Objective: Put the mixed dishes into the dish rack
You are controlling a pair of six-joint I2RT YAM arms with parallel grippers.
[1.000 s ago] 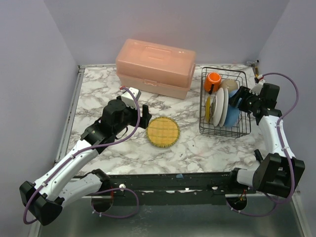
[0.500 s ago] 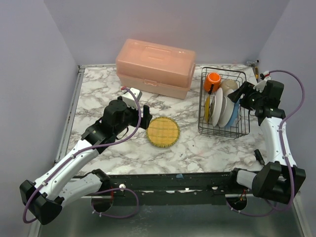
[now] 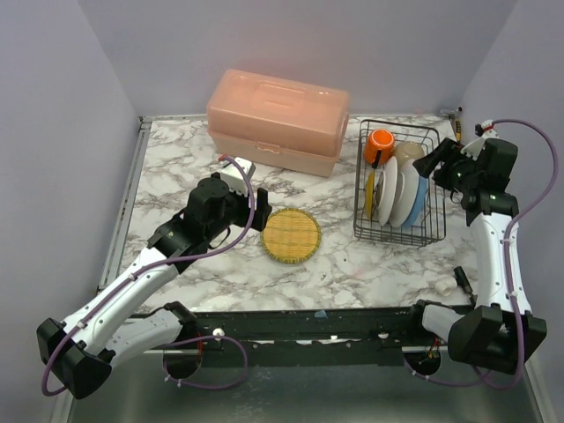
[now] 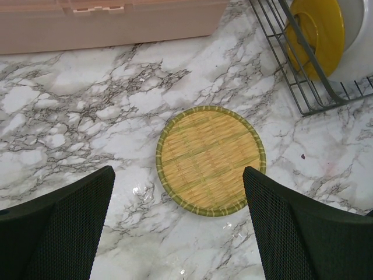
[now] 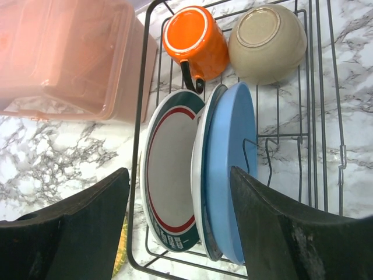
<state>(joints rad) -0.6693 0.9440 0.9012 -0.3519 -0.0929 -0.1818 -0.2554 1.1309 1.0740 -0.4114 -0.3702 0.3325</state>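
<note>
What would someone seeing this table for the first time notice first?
Probably the big pink box at the back of the marble table, and the black dish rack to its right, holding an orange mug, a cream bowl and upright plates. A round woven mat lies alone near the middle of the table, in front of the box.
</note>
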